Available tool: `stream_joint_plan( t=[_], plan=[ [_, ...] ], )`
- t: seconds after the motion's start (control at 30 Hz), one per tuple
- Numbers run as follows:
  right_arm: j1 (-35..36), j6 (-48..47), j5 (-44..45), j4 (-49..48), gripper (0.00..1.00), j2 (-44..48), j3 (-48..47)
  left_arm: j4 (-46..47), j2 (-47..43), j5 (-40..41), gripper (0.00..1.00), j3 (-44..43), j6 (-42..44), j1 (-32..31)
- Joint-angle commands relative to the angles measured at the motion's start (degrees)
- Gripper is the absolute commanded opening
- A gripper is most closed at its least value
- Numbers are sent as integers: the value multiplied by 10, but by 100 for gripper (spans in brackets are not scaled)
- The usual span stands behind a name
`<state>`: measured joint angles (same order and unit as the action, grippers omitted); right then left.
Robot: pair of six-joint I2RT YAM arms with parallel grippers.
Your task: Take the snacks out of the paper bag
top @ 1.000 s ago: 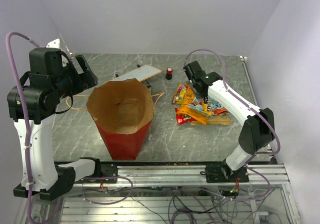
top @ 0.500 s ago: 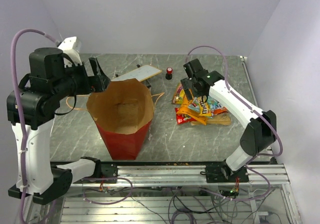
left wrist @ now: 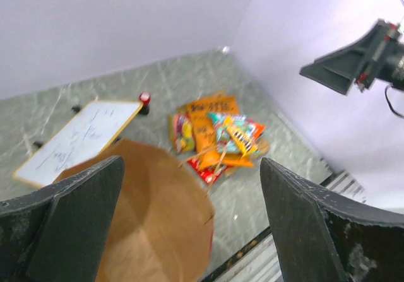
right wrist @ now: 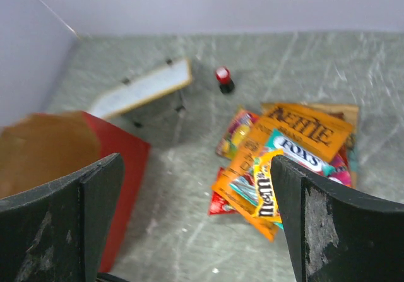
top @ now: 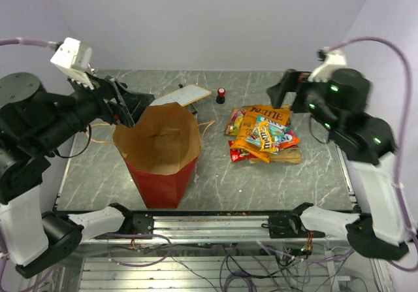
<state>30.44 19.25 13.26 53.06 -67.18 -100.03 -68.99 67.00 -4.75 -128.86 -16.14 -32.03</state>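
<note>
The paper bag [top: 160, 149] stands upright at the table's centre-left, red outside and brown inside, mouth open; no packet shows inside it. The snacks [top: 264, 135] lie piled on the table to its right, with an orange packet on top. My left gripper [top: 127, 102] hangs open above the bag's back-left rim, holding nothing. My right gripper [top: 290, 91] is raised above and behind the pile, open and empty. The left wrist view looks down on the bag [left wrist: 145, 212] and snacks [left wrist: 218, 134] past the left gripper [left wrist: 190, 168]. The right wrist view shows the snacks [right wrist: 290, 162], bag [right wrist: 123, 181] and right gripper [right wrist: 196, 162].
A flat white board [top: 186, 96] lies behind the bag, with a small red-and-black cylinder [top: 221, 95] beside it. The bag's tan handles [top: 206, 125] trail on the table. Walls close in the table at the back and on both sides.
My right gripper opened, let an orange packet drop onto the pile and rose back to the right. My left arm lifted, its open gripper now higher by the bag's rim.
</note>
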Motion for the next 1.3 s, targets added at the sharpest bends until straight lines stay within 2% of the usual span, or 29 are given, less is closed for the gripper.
stream_joint_plan(
  t=[0.0,0.1,0.17,0.3,0.4,0.6,0.73,0.8,0.93,1.03,1.27],
  plan=[
    [-1,60,-25,4,100,71,-38,179,-58,-22,99,74,-72,-6],
    [-1,67,-11,-3,100,106,-60,217,-89,27,99,85,-96,-5],
    [-1,69,6,-6,100,121,-65,216,-94,36,99,67,-84,-6],
    [-1,83,50,-3,100,135,-71,127,-69,124,99,-7,-98,-5],
    [-1,101,69,14,100,127,-96,82,-52,131,99,-39,-92,-5],
    [-1,103,80,-1,100,127,-99,84,-62,169,99,-4,-82,-5],
    [-1,102,112,-53,100,148,-39,87,-60,217,99,19,-71,-5],
    [-1,101,121,-70,100,145,-19,101,-53,208,99,24,-55,-6],
    [-1,110,128,-69,100,137,-12,125,-48,200,99,35,-52,-5],
    [-1,107,126,-67,100,138,-2,133,-43,226,99,35,-49,-5],
    [-1,98,152,-43,100,113,-42,145,-45,239,99,48,-44,-6]
  ],
)
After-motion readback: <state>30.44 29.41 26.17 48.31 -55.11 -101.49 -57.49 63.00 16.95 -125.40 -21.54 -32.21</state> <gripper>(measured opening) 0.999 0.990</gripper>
